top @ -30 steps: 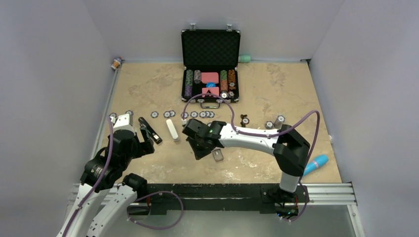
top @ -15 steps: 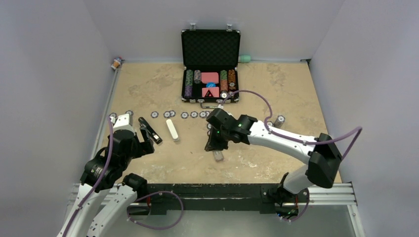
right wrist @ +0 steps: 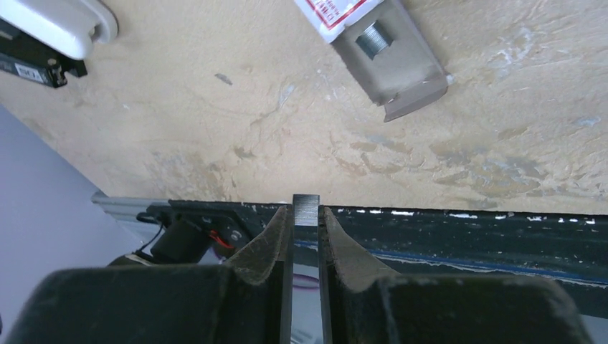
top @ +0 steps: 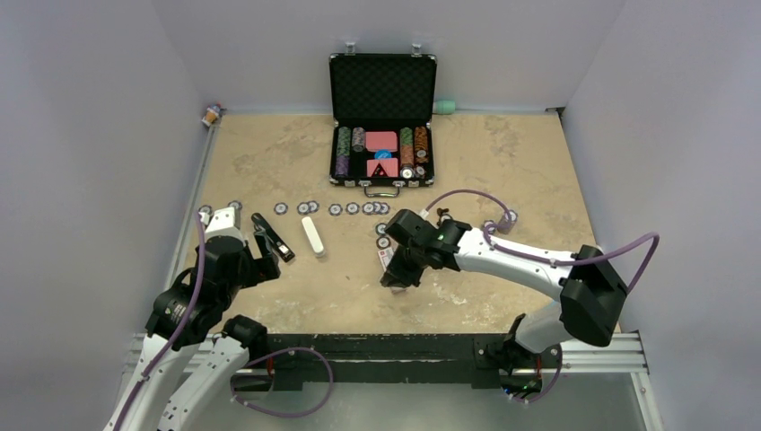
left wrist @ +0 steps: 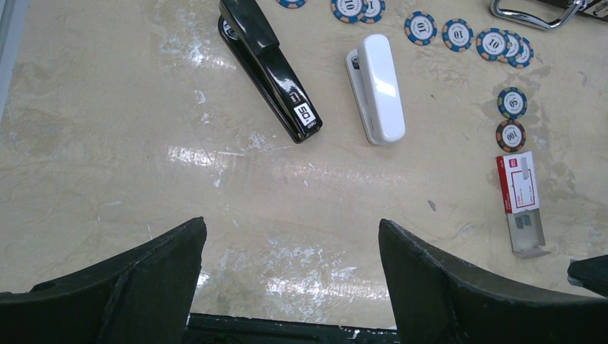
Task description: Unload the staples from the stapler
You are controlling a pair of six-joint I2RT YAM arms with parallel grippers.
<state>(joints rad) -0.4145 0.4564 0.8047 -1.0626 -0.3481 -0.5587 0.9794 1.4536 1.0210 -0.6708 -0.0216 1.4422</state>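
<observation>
Stapler [left wrist: 269,68]: black, shut, lying flat on the table [left wrist: 107,143]; you find it ahead of the left fingers and a little to their left; just beside the white bar [left wrist: 378,89], not touching it.
Stapler axis: slanted; far end up-left, labelled nose down-right in your left wrist view; it lies askew to the line between the two fingers, so you would likely need a wrist turn before closing across its width.
Left gripper [left wrist: 290,229]: jaws spread wide; nothing between them; held short of the stapler, above bare table.
Right gripper [right wrist: 306,213]: fingers pressed nearly together on a thin grey strip standing on edge; you may take this for the staples [right wrist: 306,204], though seen end-on the view cannot confirm it.
Staple box [right wrist: 337,11]: red and white; its grey tray [right wrist: 405,72] slid out; ahead of the right fingertips and off to their right; apart from the strip.
Poker chips [left wrist: 459,34]: loose row beyond the stapler and the bar.
Nearer arm: the left, by far; the right stands well apart from the stapler, with the white bar between.
Judgement: if the strip is the load, the stapler is probably emptied; your coming move then belongs to the right arm, toward the tray.
</observation>
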